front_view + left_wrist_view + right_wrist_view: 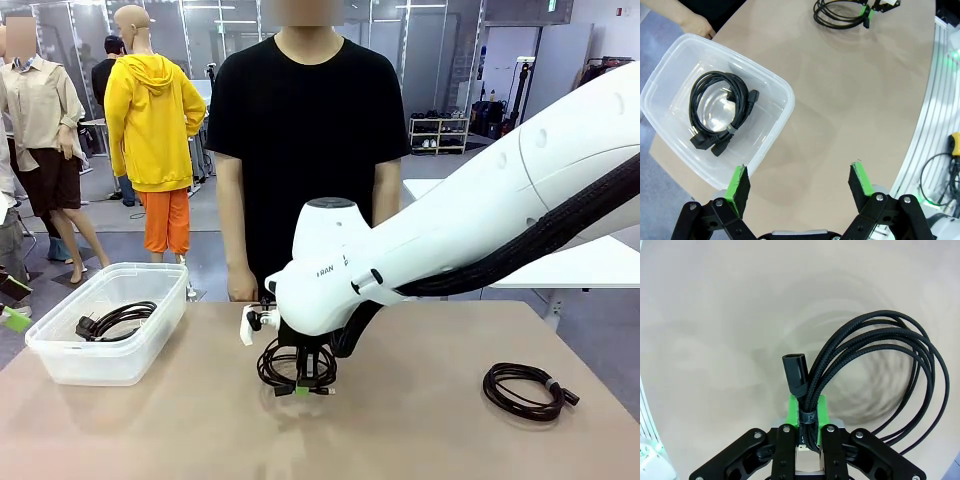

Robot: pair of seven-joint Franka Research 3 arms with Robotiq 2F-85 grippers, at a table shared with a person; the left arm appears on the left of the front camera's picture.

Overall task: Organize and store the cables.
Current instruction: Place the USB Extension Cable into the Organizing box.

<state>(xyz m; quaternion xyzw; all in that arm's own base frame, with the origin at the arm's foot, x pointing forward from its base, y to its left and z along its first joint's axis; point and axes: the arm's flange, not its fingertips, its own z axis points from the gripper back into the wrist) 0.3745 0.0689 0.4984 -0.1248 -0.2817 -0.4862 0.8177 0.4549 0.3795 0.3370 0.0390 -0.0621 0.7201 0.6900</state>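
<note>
My right gripper (807, 412) is shut on the tied part of a black cable coil (875, 365), whose plug (795, 372) sticks up beside the pads. In the front view this gripper (305, 385) holds the coil (285, 365) low over the table's middle, in front of the person. A second cable coil (525, 390) lies flat on the table at the right. A third cable coil (120, 320) lies inside the clear plastic bin (100, 365) at the left. My left gripper (799, 182) hangs open above the table, beside the bin (789, 100) with its coil (717, 107).
A person in a black shirt (305, 130) stands at the far edge, with one hand (695, 22) near the bin's far corner. The right arm's white body (480, 220) spans the right half of the table. Bare tabletop (420, 430) lies between the coils.
</note>
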